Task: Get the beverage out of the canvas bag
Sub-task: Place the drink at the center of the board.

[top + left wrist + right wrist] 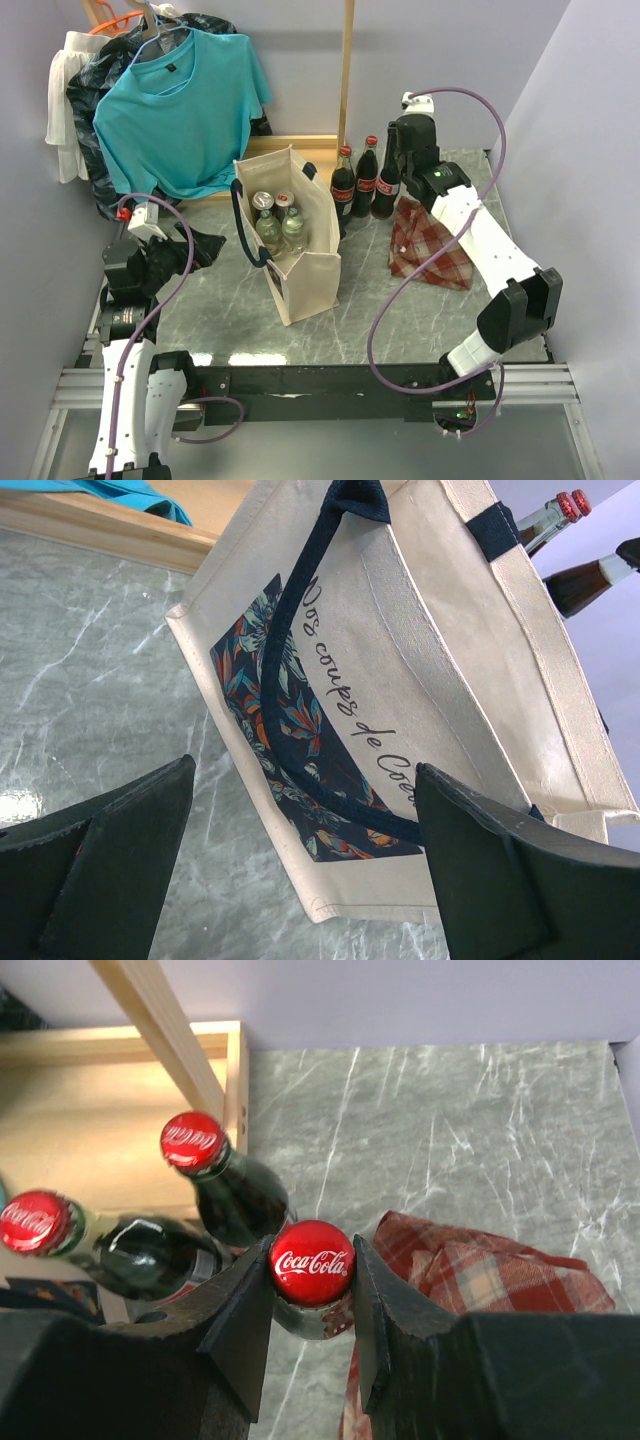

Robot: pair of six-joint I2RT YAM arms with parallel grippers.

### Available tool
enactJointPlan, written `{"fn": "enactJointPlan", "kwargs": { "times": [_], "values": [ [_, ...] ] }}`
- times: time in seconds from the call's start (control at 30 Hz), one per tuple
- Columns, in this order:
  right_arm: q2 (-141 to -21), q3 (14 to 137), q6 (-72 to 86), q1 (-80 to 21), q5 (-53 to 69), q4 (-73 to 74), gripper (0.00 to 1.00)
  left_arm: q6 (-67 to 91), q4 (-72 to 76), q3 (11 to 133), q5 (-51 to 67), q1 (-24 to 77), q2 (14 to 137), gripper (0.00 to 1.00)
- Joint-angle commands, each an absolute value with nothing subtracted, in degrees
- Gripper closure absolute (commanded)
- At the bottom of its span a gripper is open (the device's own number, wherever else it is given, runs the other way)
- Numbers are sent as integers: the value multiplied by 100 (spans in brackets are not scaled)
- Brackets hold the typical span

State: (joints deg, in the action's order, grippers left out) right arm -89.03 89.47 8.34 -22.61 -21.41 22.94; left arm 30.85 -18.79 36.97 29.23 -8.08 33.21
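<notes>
The cream canvas bag [303, 272] with navy handles stands open mid-table; its printed side fills the left wrist view [400, 680]. Several capped glass bottles [276, 218] stand inside it. My left gripper [196, 247] is raised at the bag's left, open and empty [305, 770], its jaws facing the bag's printed side. My right gripper [393, 150] is shut on the neck of a dark cola bottle [312, 1262] just under its red cap. That bottle [387, 188] is upright at the right end of a row with two other cola bottles [343, 186] [366, 178].
A red-and-white plaid cloth [432, 250] lies crumpled just right of the held bottle [490, 1270]. A wooden rack [346, 70] with a low wooden base [120, 1110] stands behind the bottles. A teal T-shirt [185, 110] hangs at the back left.
</notes>
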Motion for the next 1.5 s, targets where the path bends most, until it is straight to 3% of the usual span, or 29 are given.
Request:
{"fn": "enactJointPlan", "kwargs": {
  "times": [0.0, 1.47],
  "values": [
    [-8885, 9088, 967, -2101, -2417, 1020, 100, 3076, -1854, 3700, 2944, -835, 3287, 4],
    [-10011, 9360, 738, -1802, -2593, 184, 100, 3085, -1863, 3700, 2883, -835, 3296, 4]
  ]
}}
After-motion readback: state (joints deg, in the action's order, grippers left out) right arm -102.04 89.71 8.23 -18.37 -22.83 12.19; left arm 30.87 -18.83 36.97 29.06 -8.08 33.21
